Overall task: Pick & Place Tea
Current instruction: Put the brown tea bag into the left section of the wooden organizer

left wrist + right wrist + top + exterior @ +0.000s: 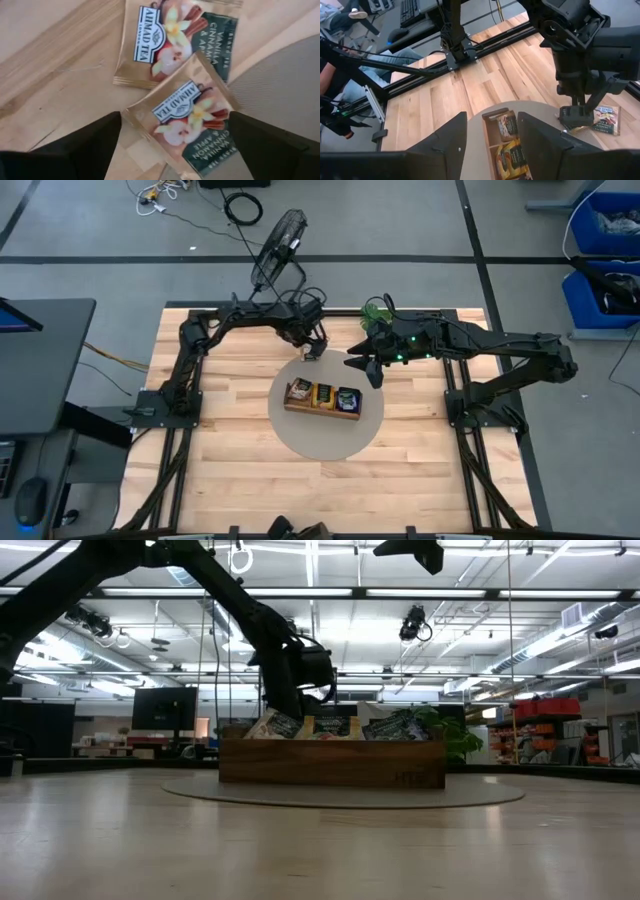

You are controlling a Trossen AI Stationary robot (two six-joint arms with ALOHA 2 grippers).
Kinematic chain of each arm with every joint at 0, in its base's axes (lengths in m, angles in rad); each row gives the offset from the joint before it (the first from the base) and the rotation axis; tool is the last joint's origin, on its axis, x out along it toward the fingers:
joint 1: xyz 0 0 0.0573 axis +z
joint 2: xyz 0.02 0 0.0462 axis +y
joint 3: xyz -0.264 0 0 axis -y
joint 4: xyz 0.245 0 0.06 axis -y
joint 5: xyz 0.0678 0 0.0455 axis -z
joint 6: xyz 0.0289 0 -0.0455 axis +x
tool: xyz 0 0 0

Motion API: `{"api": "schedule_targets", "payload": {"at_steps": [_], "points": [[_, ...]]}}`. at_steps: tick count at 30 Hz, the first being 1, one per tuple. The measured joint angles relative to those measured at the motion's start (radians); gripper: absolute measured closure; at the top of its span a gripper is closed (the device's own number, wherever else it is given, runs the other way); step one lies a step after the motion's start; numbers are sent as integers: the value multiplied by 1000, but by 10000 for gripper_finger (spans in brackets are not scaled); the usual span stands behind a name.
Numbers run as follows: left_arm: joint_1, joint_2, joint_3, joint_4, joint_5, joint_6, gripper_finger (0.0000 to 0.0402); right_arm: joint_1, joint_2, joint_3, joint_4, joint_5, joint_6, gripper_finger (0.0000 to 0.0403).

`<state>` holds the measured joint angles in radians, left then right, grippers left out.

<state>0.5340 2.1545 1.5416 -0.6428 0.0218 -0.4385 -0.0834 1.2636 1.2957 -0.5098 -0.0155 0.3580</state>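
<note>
Two tan tea packets lie flat on the wood by the far rim of the round grey mat (325, 442). The nearer packet (190, 125) overlaps a corner of the farther packet (175, 42). My left gripper (175, 116) points steeply down, open, with a finger on each side of the nearer packet; it also shows in the high view (311, 350). The wooden tray (322, 409) stands on the mat with tea packets (325, 393) upright in its three compartments. My right gripper (368, 370) hangs open, raised above the mat's far right, with nothing between its fingers (545, 145).
A black fan (280, 240) stands on the floor beyond the table's far edge. Black arm frames (165, 395) run along both sides of the table. The near half of the wooden table (320, 490) is bare. A person (370, 65) sits beyond the table's left side.
</note>
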Motion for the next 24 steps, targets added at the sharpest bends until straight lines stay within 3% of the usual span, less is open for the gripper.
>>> {"api": "schedule_targets", "payload": {"at_steps": [4,9,24], "points": [[-1,2,1,5,-2,-5,11,0,0,0,0,0,0,220],[-4,3,1,8,-7,-22,20,0,0,0,0,0,0,220],[-46,-2,-93,73,-108,-21,162,0,0,0,-2,0,0,220]]}}
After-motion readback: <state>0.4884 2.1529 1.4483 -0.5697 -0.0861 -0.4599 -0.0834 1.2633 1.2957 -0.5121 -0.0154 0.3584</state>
